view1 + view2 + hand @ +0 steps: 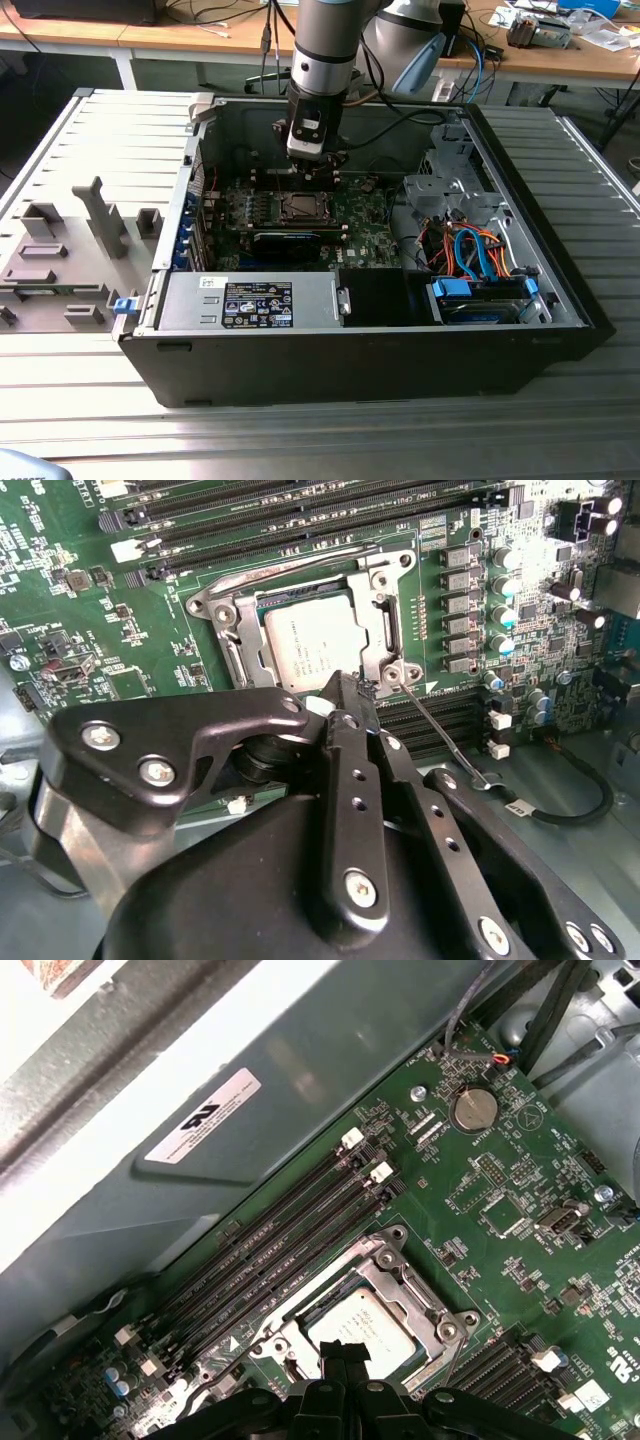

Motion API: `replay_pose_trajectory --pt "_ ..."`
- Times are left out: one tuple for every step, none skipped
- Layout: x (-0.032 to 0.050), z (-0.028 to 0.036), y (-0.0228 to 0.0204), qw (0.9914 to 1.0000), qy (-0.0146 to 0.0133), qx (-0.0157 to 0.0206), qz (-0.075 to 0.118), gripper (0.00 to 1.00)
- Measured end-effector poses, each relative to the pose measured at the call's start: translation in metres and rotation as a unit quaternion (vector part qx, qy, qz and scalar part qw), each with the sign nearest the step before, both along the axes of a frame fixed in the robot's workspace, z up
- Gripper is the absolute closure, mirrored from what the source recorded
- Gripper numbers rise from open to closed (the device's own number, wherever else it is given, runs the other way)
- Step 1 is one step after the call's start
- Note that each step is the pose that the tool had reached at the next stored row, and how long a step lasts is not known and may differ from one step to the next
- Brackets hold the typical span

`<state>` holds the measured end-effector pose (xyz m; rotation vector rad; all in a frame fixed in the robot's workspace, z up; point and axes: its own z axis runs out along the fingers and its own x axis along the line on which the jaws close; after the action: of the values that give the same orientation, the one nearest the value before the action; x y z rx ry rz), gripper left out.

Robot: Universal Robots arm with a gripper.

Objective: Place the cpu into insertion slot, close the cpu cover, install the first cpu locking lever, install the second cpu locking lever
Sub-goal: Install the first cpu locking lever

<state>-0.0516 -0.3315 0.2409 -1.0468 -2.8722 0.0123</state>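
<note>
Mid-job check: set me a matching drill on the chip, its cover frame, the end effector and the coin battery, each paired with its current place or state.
Things:
1. chip
2. cover frame
3. end effector
4. coin battery

States:
A. shut, tips at the socket's edge
B. round, silver, on the green board away from the socket
C. seated in the socket
D. lowered around the chip

Pairs: 1-C, 2-D, 3-A, 4-B

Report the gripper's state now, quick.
Black gripper: shut, fingertips together, holding nothing, poised at the edge of the thin silvery metal cpu cover lying over the silver-grey square cpu.
</note>
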Motion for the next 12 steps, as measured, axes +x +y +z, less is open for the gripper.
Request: replay_pose_trajectory --pt "0.0000 0.0000 0.0000 1.00000 0.0000 0.0000 0.000 0.89" --pt "0.0000 0.0000 0.0000 1.00000 0.0000 0.0000 0.000 0.89" --pt "0.0000 0.0000 0.0000 1.00000 0.0000 0.0000 0.001 0.89" --pt "0.0000 0.0000 0.0000 1.00000 0.0000 0.0000 0.001 0.89" --pt "0.0000 0.0000 0.0000 1.00000 0.0000 0.0000 0.001 0.89" --pt "0.0000 0.0000 0.0000 1.00000 0.0000 0.0000 0.002 0.89" --pt "0.0000 0.0000 0.0000 1.00000 0.0000 0.0000 0.002 0.89" --pt "0.0000 0.0000 0.0000 1.00000 0.0000 0.0000 0.002 0.89" --pt "0.0000 0.0000 0.0000 1.00000 0.0000 0.0000 0.002 0.89" --pt "0.0000 0.0000 0.0000 1.00000 0.0000 0.0000 0.003 0.89" --pt "0.0000 0.0000 0.0000 1.00000 0.0000 0.0000 0.003 0.89" --pt "0.0000 0.0000 0.0000 1.00000 0.0000 0.0000 0.003 0.89"
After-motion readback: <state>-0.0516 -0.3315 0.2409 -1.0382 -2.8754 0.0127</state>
